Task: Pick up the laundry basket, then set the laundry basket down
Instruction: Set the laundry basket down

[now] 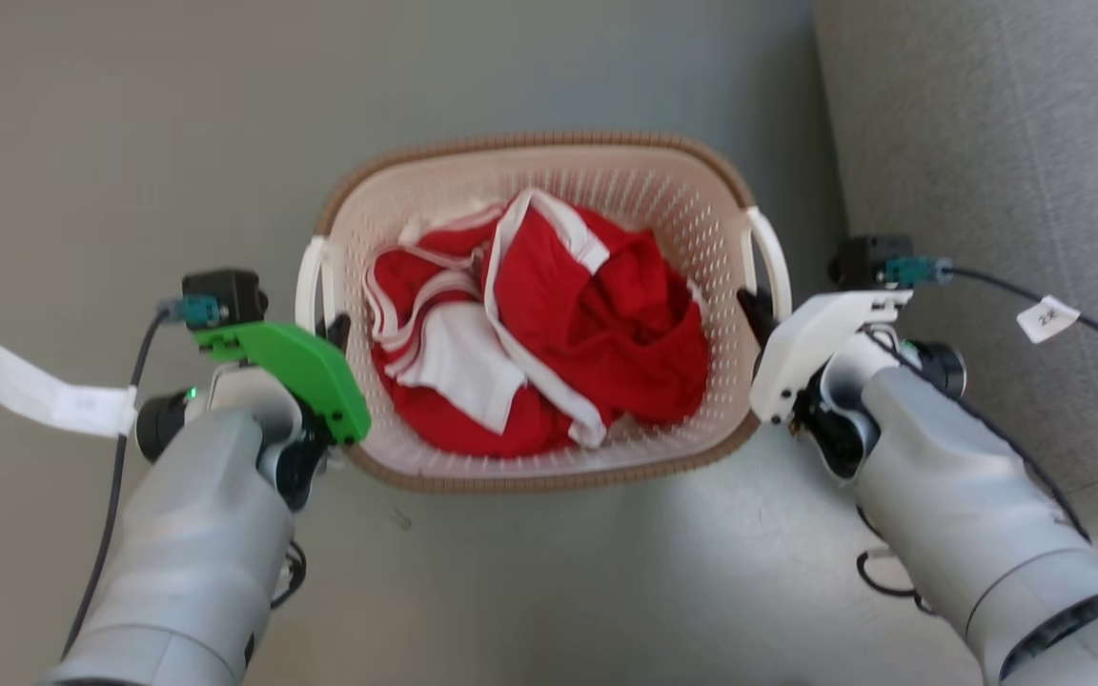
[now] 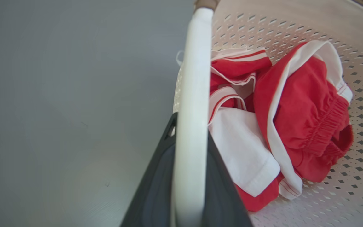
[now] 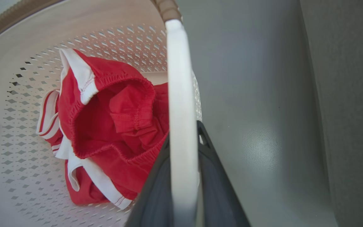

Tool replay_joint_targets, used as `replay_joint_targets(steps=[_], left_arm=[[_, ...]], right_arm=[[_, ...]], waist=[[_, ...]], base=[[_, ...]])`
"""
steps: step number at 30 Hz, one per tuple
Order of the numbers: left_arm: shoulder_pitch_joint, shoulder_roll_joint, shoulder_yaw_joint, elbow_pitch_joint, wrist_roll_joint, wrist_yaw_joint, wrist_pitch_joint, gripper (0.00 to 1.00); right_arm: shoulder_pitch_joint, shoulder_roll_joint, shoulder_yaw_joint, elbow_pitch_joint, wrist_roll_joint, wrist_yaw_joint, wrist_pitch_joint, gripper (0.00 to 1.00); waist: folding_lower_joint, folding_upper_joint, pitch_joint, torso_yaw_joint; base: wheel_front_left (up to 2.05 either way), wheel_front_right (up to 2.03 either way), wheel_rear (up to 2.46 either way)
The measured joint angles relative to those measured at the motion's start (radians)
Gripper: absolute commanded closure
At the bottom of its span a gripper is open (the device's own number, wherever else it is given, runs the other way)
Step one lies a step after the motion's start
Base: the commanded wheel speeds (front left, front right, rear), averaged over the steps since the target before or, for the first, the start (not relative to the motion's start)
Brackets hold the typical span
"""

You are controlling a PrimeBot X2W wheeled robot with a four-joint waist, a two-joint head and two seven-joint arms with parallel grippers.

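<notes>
Bare floor lies open left of and beyond the basket. On its right a grey fabric block stands near, leaving a narrow floor strip. Red clothes fill the basket's middle.

Crumpled red clothes with white trim, heaped in one loose mound. Among them a plain white panel toward the left side, folded over red cloth. Gathered elastic waistband on one red piece, turned open. Below and all around, smooth grey floor, faintly glossy, with a pale sheen. At the right, a grey textured fabric surface, meeting the floor along a straight edge; cannot tell what piece of furniture.
</notes>
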Motion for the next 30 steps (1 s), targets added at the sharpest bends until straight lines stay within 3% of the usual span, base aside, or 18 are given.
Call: replay_joint_targets(steps=[30], left_arm=[[-0.304, 0.021, -0.013, -0.046, 0.065, 0.037, -0.115, 1.00]], right_arm=[[-0.320, -0.043, 0.012, -0.020, -0.082, -0.053, -0.096, 1.00]], waist=[[0.0000, 0.0000, 0.420, 0.038]], base=[[0.00, 0.00, 0.00]])
